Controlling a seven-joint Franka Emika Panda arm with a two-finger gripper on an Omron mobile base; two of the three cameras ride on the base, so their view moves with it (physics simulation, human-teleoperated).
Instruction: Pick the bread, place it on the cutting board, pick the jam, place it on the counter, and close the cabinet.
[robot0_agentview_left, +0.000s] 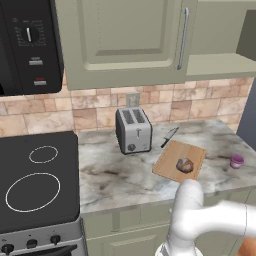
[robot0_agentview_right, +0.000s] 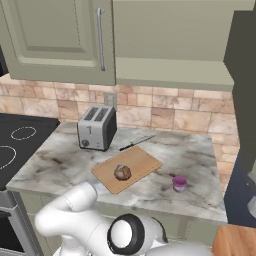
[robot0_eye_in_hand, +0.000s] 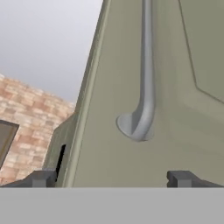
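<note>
White arm (robot0_agentview_left: 200, 220) rising from 5 o'clock in the left base view, bent at a rounded joint, same arm (robot0_agentview_right: 75, 210) at 7 o'clock in the right base view, gripper (robot0_eye_in_hand: 113, 178) with fingers spread wide apart, holding nothing.

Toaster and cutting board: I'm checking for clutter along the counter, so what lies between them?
A black-handled knife lies on the counter between the toaster and the cutting board, its handle near the board's back edge. Both base views show it.
</note>
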